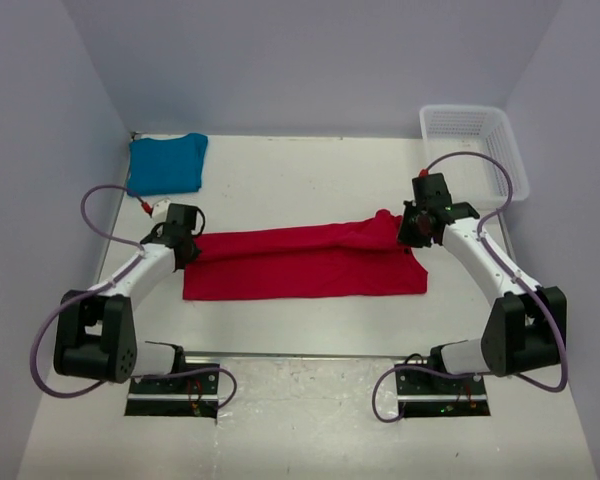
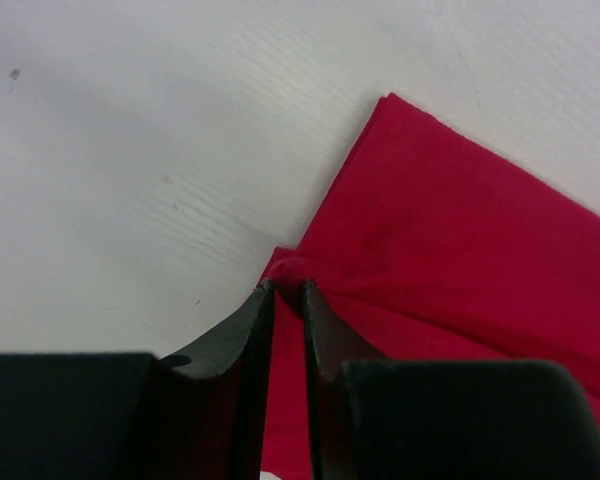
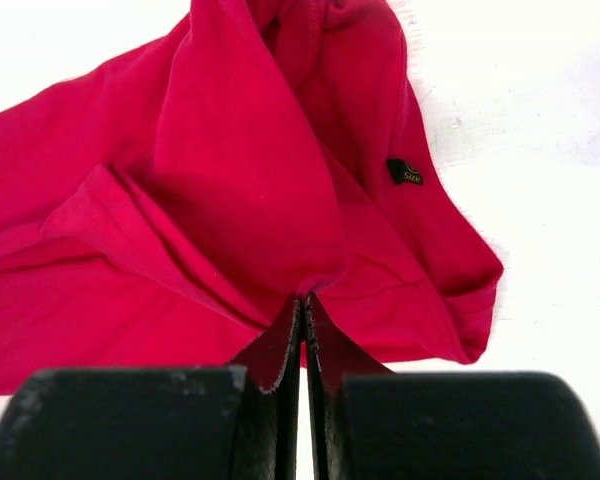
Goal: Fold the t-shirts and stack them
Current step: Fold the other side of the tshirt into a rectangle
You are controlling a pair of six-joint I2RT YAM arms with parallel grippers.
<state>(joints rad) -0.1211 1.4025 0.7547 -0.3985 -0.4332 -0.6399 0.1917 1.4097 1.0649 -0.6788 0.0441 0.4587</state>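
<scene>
White surface (image 1: 310, 170) holds the red t-shirt (image 1: 300, 265), lying long in the middle. Teal t-shirt (image 1: 166, 163), folded, far-left corner: top cam only. Left gripper (image 2: 283, 290) & right gripper (image 3: 302, 300) each at 1 end of the red cloth. Tiny black tag (image 3: 404, 172): right wrist cam only.

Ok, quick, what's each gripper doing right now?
Left gripper: slightly open, at the left end of the bright red cloth t-shirt.
Right gripper: closed, pinching the same shirt's right end.

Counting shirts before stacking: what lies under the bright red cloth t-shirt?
Only white table shows around the bright red cloth t-shirt; whatever lies beneath is covered by cloth.
</scene>
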